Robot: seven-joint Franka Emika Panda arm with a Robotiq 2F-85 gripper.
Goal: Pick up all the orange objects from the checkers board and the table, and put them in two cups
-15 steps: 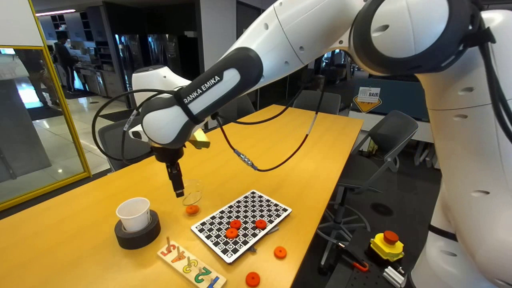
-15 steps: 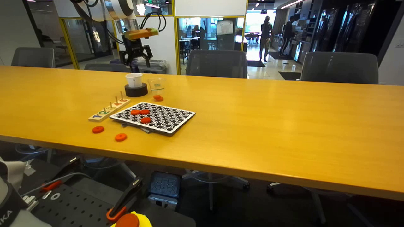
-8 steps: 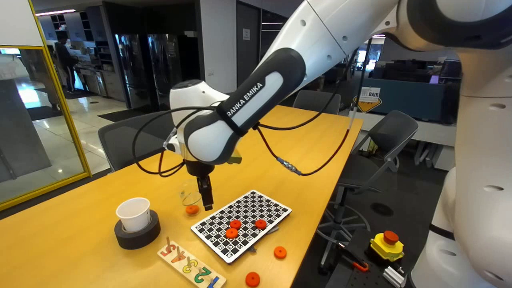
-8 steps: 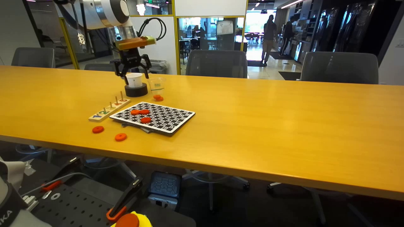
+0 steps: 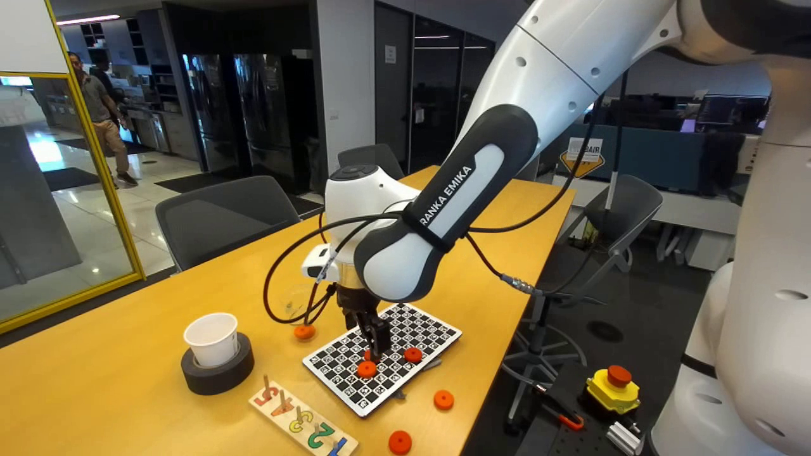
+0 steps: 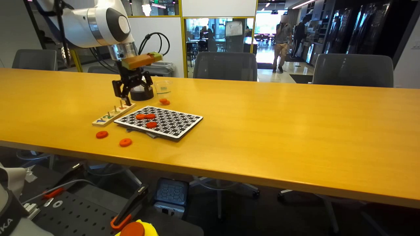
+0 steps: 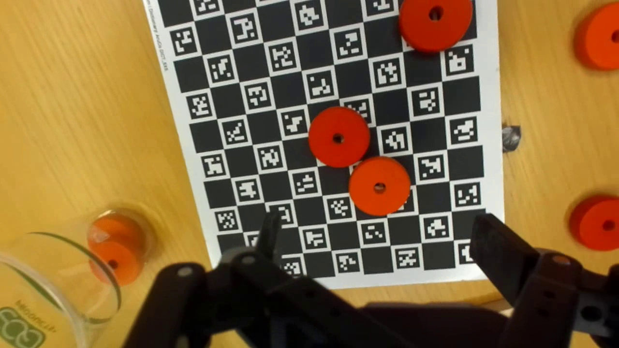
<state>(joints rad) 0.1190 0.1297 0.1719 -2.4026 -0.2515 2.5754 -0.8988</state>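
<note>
Gripper over board, fingers parted, grasping nothing. Wrist view: near piece and far piece mid-board, touching or nearly; third piece farther, right; two loose pieces on table, right; clear cup left, two inside. Likely step: picking from pair. Best take near piece first; turn jaws across pair's line, centre, lower straight, keep tips just clear of board, close softly, lift straight up.
</note>
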